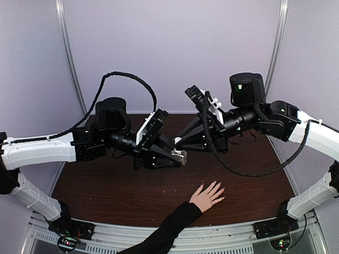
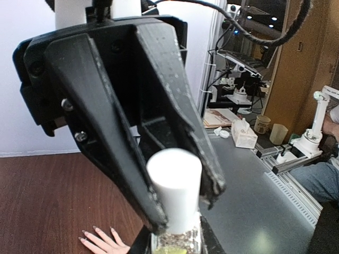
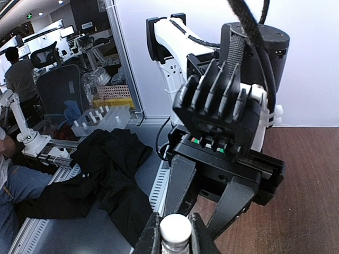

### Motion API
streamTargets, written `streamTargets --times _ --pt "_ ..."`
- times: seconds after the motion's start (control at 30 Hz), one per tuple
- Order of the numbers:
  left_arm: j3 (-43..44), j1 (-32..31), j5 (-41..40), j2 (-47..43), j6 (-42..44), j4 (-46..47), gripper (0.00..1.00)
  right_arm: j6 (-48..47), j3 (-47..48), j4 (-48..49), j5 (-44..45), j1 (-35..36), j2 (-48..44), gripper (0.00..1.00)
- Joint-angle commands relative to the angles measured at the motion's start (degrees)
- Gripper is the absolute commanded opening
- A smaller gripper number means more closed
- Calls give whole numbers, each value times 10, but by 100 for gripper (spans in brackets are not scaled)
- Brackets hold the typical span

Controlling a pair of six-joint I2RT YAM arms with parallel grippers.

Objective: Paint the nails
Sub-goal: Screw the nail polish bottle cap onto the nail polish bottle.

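Over bench [image 1: 106,190] centre, overhead view, left end effector [image 1: 181,157] clamped on small bottle [image 1: 182,155], right end effector [image 1: 179,143] pinching its white cap [image 1: 178,140], nails [image 1: 219,187] below-right of both near front edge, open bench around hand [image 1: 205,198], left wrist view, nails [image 2: 95,228] low-left of bottle [image 2: 175,242], right wrist view, cap [image 3: 175,229] between closed fingers [image 3: 152,235]

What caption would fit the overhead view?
Left claw and right claw grip one small bottle; a hand lies spread on the table.

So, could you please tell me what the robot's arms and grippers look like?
The left arm and right arm have white links near the base, then black cylindrical motor housings. The left gripper and right gripper are black, with two tapering fingers. A black braided cable loops along each.
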Motion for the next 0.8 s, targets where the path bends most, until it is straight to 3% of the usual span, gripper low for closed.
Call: streamTargets --times 0.0,0.3,0.77 --pt "-1 15 -119 -34 3 66 0 -12 -2 -54 37 16 3 9" --pt "-20 15 -275 -65 10 69 0 0 -17 -45 113 15 2 8" --pt "-8 15 -538 -45 16 30 0 91 -50 22 311 18 38 9"
